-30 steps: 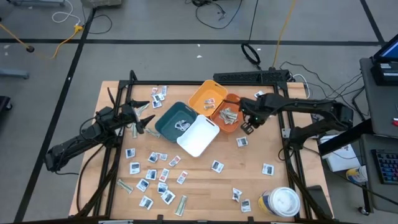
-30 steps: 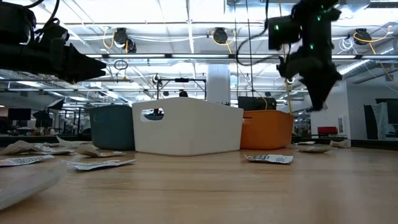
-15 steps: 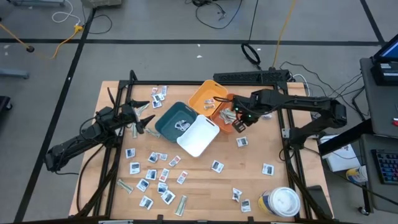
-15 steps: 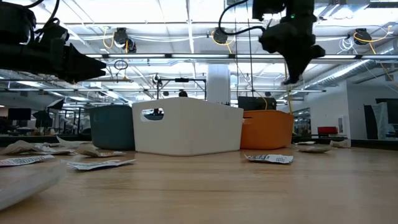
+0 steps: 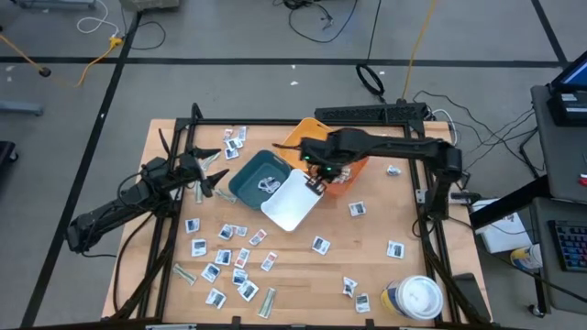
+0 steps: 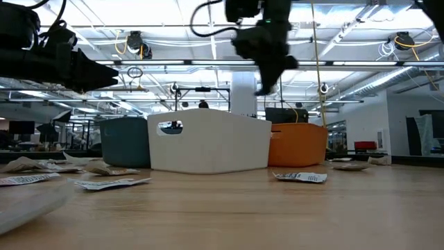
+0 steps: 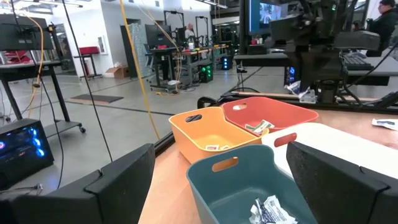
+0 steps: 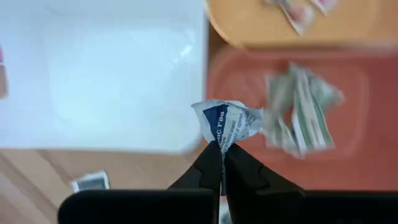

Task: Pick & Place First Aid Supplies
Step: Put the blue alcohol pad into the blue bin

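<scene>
While our right gripper [image 8: 221, 163] pinches a crumpled packet [image 8: 227, 124] over the white bin [image 5: 293, 200], a few supplies sit in neighbouring bins; most packets [image 5: 229, 257] lie scattered on the table [image 5: 303, 275] below it. Left gripper [image 5: 213, 172] waits spread, beside the teal bin [image 5: 252, 179].

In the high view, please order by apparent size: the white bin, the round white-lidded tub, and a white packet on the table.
1. White bin, largest.
2. Round white-lidded tub, clearly smaller.
3. White packet, by far the smallest.
The camera looks down at a slant, so nearness makes the tub look somewhat larger.
</scene>
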{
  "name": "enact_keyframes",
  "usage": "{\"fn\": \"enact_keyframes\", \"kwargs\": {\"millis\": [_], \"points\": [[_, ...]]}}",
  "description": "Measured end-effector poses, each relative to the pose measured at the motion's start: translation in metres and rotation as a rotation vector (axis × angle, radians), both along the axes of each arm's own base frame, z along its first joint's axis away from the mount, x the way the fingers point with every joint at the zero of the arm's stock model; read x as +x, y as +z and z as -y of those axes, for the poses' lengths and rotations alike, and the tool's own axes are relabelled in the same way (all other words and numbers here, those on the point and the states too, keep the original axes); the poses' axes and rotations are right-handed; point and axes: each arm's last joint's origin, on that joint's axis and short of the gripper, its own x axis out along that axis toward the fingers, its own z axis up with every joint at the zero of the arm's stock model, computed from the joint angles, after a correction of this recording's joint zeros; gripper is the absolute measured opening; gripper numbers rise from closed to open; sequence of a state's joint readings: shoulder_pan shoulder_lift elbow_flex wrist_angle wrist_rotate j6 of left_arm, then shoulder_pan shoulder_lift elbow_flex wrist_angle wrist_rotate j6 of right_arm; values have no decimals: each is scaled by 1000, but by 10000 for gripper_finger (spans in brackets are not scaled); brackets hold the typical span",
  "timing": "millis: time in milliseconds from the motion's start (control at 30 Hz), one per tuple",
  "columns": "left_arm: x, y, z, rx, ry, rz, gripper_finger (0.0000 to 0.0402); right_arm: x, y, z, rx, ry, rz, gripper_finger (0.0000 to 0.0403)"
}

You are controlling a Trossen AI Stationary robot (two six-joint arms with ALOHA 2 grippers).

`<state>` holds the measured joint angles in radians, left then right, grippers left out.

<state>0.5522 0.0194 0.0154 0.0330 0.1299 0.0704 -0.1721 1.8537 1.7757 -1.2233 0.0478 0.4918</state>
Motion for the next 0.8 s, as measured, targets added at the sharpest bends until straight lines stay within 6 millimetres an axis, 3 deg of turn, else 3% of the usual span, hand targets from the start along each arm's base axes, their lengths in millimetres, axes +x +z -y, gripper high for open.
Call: {"fn": "enact_keyframes", "kwargs": {"millis": [333,667,800], "points": [[0,0,0,0,0,0,367,77,-6,-1,-52,131,155,0],[0,0,0,0,0,0,367,125,-57,7,-96,177,279,0],[0,0,0,0,0,-1,367,133,-71,7,-87,199,286,0]]}}
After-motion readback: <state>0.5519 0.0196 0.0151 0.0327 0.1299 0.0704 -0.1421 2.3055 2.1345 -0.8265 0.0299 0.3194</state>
